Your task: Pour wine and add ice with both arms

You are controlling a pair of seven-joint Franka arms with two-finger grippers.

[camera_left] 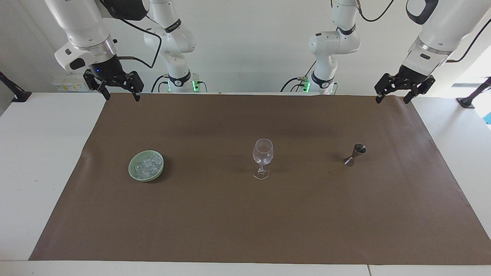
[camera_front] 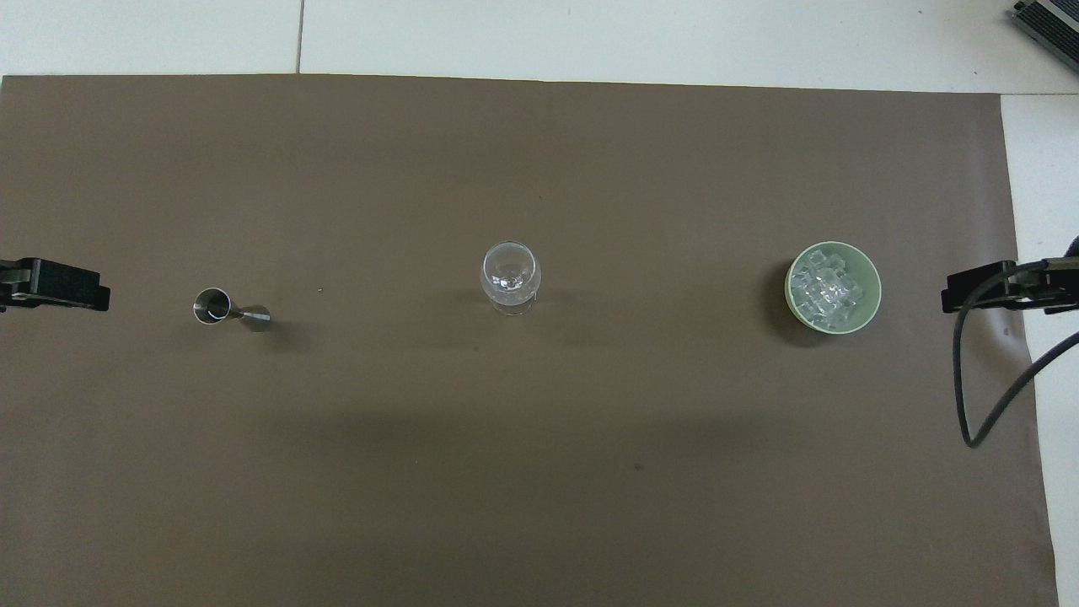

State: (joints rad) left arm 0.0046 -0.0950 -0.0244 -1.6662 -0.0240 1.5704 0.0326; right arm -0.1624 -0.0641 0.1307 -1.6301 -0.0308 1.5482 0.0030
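Observation:
An empty wine glass (camera_left: pixel 262 158) stands upright mid-mat; it also shows in the overhead view (camera_front: pixel 509 276). The ice (camera_left: pixel 147 165) is a heap of small clear cubes in a pale green bowl (camera_left: pixel 144 178) toward the right arm's end, also visible from overhead as ice (camera_front: pixel 829 287) in the bowl (camera_front: pixel 870 278). A steel jigger (camera_left: pixel 355 154) stands toward the left arm's end, and also shows from overhead (camera_front: pixel 228 308). My left gripper (camera_left: pixel 392 100) hangs open and empty over the mat's corner by the robots; my right gripper (camera_left: pixel 122 97) hangs open and empty over the other corner.
A brown paper mat (camera_left: pixel 245 222) covers most of the white table (camera_left: pixel 42 153). In the overhead view the left gripper (camera_front: pixel 59 284) and right gripper (camera_front: pixel 986 291) show only at the edges, with a black cable (camera_front: pixel 969 396) looping by the bowl's end.

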